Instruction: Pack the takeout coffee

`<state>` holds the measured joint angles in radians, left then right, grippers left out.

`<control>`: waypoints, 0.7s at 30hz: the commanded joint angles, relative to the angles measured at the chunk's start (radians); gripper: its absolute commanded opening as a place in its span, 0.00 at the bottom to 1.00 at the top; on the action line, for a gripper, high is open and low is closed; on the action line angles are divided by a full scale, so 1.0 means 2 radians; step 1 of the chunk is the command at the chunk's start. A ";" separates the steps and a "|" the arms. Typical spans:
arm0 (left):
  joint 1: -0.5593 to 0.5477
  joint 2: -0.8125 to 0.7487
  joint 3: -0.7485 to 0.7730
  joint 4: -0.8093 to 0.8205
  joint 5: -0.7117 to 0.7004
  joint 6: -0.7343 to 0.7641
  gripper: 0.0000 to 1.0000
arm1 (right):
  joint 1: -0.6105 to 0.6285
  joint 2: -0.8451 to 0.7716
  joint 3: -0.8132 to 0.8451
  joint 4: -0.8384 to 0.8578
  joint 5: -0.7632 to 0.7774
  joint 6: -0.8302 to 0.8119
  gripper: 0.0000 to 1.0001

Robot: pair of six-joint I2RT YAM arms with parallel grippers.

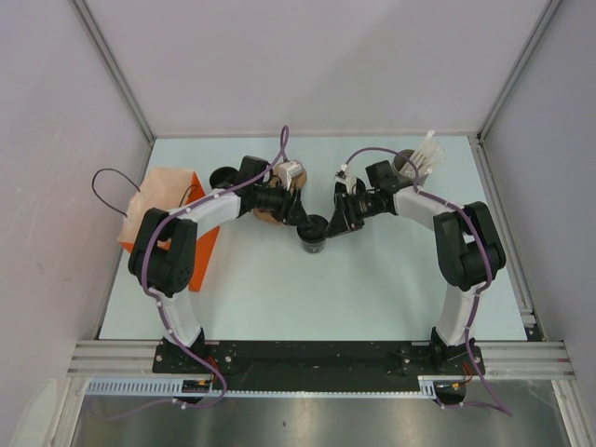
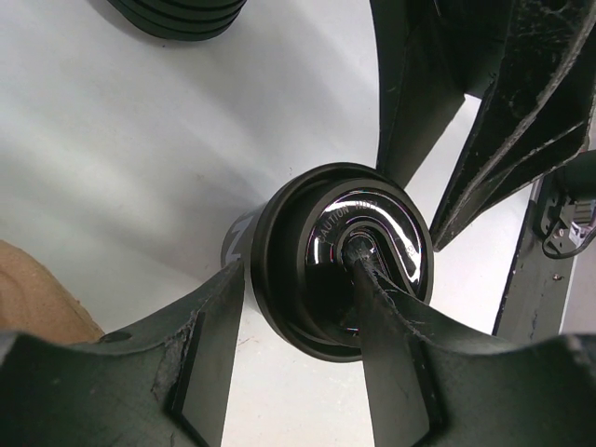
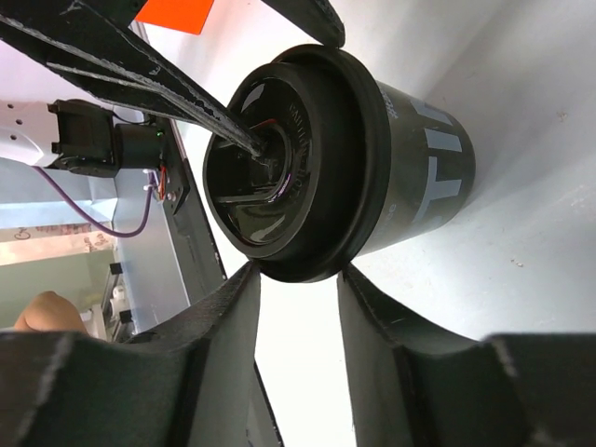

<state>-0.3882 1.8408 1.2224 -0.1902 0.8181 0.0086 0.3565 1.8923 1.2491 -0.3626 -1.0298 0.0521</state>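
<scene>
The takeout coffee (image 1: 314, 235), a small black cup with a black lid, stands mid-table between both grippers. In the left wrist view my left gripper (image 2: 298, 265) straddles the lid (image 2: 372, 233). One finger (image 2: 219, 326) is against the outside of the rim and the other (image 2: 391, 326) reaches into the lid's centre. From above, the left gripper (image 1: 304, 223) is at the cup's left. My right gripper (image 3: 298, 275) is partly open and closing, its tips on either side of the lid's rim. From above, the right gripper (image 1: 333, 223) is at the cup's right.
The orange paper bag (image 1: 172, 219) stands at the left, beside the left arm. A second black cup (image 1: 223, 177) and a brown pulp carrier (image 1: 270, 214) lie behind and under the left arm. A cylinder of white sticks (image 1: 412, 166) stands at the back right.
</scene>
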 commanded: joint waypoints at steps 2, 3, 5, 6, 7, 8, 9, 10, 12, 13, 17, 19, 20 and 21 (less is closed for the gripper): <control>-0.002 0.004 -0.021 -0.029 -0.067 0.038 0.55 | 0.004 0.007 -0.004 -0.001 0.015 -0.005 0.41; -0.002 0.004 -0.021 -0.030 -0.067 0.039 0.55 | 0.004 0.010 -0.005 0.000 0.017 -0.004 0.39; -0.002 0.004 -0.024 -0.030 -0.068 0.039 0.55 | 0.003 0.015 -0.004 -0.004 0.026 -0.005 0.37; -0.002 0.005 -0.024 -0.030 -0.068 0.041 0.55 | 0.004 0.016 -0.004 -0.004 0.029 -0.006 0.35; -0.002 0.005 -0.025 -0.031 -0.071 0.042 0.55 | 0.003 0.019 -0.005 -0.007 0.040 -0.009 0.35; -0.002 0.004 -0.028 -0.031 -0.072 0.045 0.55 | 0.004 0.021 -0.005 -0.011 0.045 -0.012 0.35; -0.002 0.003 -0.029 -0.031 -0.074 0.046 0.55 | 0.004 0.023 -0.004 -0.013 0.051 -0.015 0.34; -0.002 0.003 -0.031 -0.032 -0.074 0.046 0.55 | 0.005 0.026 -0.004 -0.017 0.069 -0.018 0.34; -0.002 0.002 -0.034 -0.031 -0.077 0.049 0.55 | 0.007 0.027 -0.005 -0.020 0.088 -0.020 0.33; -0.002 0.002 -0.037 -0.031 -0.076 0.050 0.54 | 0.008 0.029 -0.005 -0.023 0.101 -0.022 0.33; -0.002 -0.002 -0.042 -0.030 -0.080 0.054 0.54 | 0.008 0.035 -0.005 -0.024 0.128 -0.021 0.32; -0.002 -0.003 -0.045 -0.029 -0.084 0.055 0.54 | 0.006 0.038 -0.004 -0.022 0.137 -0.018 0.31; -0.002 -0.005 -0.045 -0.029 -0.084 0.056 0.54 | 0.006 0.041 -0.005 -0.020 0.140 -0.015 0.30; -0.002 -0.005 -0.047 -0.029 -0.084 0.056 0.54 | 0.006 0.042 -0.004 -0.020 0.147 -0.014 0.29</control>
<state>-0.3904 1.8145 1.1858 -0.1631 0.7990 0.0292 0.3592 1.9015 1.2549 -0.3946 -1.0103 0.0689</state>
